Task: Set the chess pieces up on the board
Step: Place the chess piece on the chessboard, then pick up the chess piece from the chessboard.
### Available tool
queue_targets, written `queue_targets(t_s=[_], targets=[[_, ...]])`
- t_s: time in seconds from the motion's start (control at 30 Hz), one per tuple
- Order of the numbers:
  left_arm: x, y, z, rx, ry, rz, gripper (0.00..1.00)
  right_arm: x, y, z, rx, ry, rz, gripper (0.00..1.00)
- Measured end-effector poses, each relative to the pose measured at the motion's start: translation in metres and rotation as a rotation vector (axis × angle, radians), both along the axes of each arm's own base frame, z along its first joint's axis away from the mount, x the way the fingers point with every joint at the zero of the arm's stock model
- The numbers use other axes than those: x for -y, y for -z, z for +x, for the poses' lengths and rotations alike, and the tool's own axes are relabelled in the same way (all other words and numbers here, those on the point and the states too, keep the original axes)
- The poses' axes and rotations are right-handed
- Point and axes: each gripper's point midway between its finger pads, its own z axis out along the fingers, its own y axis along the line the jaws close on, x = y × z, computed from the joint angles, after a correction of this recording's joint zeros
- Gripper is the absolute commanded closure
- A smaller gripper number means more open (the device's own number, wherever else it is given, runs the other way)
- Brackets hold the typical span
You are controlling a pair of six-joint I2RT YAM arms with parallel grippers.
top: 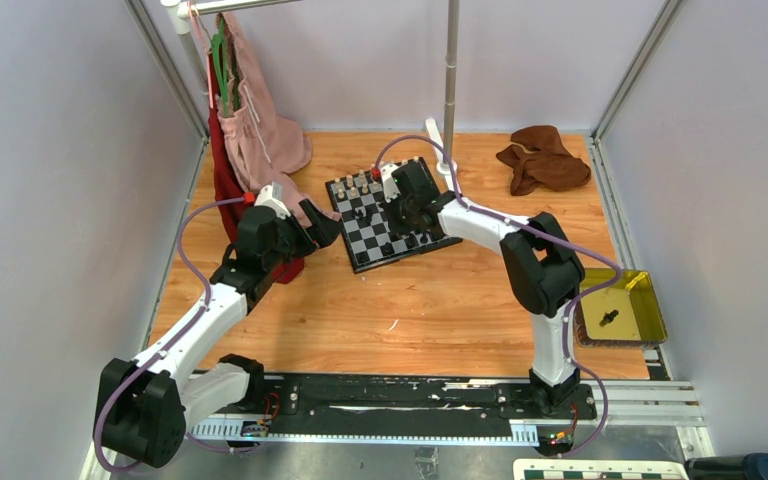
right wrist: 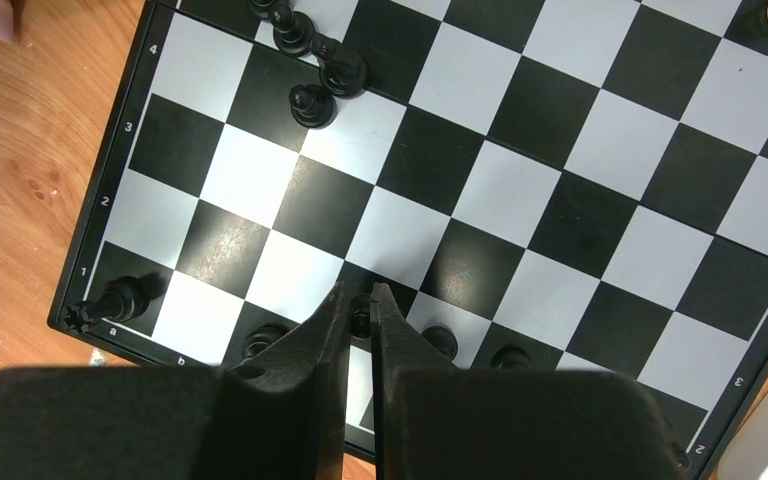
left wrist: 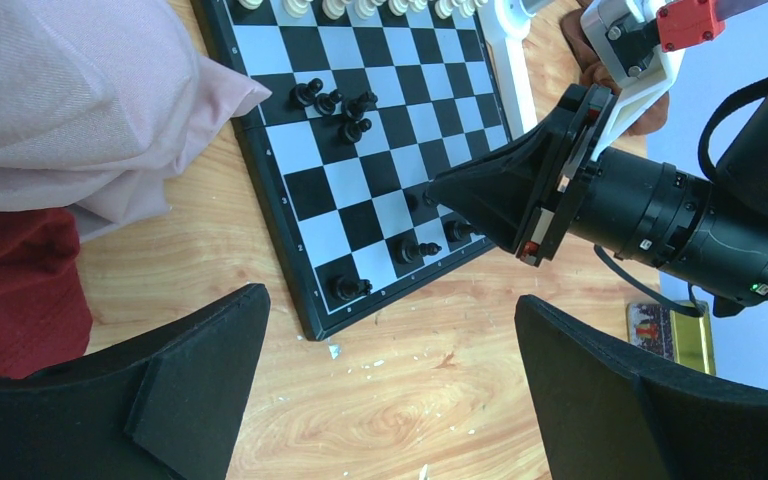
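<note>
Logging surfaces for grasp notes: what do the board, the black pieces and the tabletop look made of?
Board: smooth, slightly glossy, likely plastic or laminated card; its squares show soft glare and faint scuffs. Black pieces: probably moulded plastic, with small shiny highlights. Tabletop: wood or wood-look laminate, orange-brown with visible grain; which one, I cannot tell.

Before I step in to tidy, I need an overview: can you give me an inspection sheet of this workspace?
Surface: wooden table, white flecks.
Job's things: board skewed; cream pieces along far row; black pieces in near row, four bunched further in.
Clutter: pink cloth touching the board's edge, brown cloth, yellow tray.
Pincers: left pincer open, off the board; right pincer shut on a black piece.
Cables: purple cables along both arms.
Surroundings: grey walls, metal frame.
</note>
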Motion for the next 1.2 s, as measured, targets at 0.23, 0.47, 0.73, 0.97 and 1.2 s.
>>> queue_targets(t_s=[0.23, 0.47, 0.73, 0.97, 1.2], targets=[[0.0, 0.0, 0.0, 0.0, 0.0, 0.0, 0.0, -0.001, 0.004, -0.001, -0.008, 0.0, -0.003, 1.0], [0.0, 0.001, 0.0, -0.003, -0.001, 0.001, 0.0, -0.001, 0.008, -0.001, -0.015, 0.0, -0.008, 0.91], [-0.001, 0.001, 0.001, -0.003, -0.007, 0.004, 0.0, -0.001, 0.009, -0.001, -0.018, 0.002, -0.007, 0.74], [-0.001, 0.001, 0.001, -0.003, -0.007, 0.004, 0.0, -0.001, 0.008, -0.001, -0.018, 0.002, -0.008, 0.69], [-0.001, 0.001, 0.001, -0.003, -0.007, 0.004, 0.0, -0.007, -0.01, 0.008, 0.01, 0.0, 0.01, 0.68]])
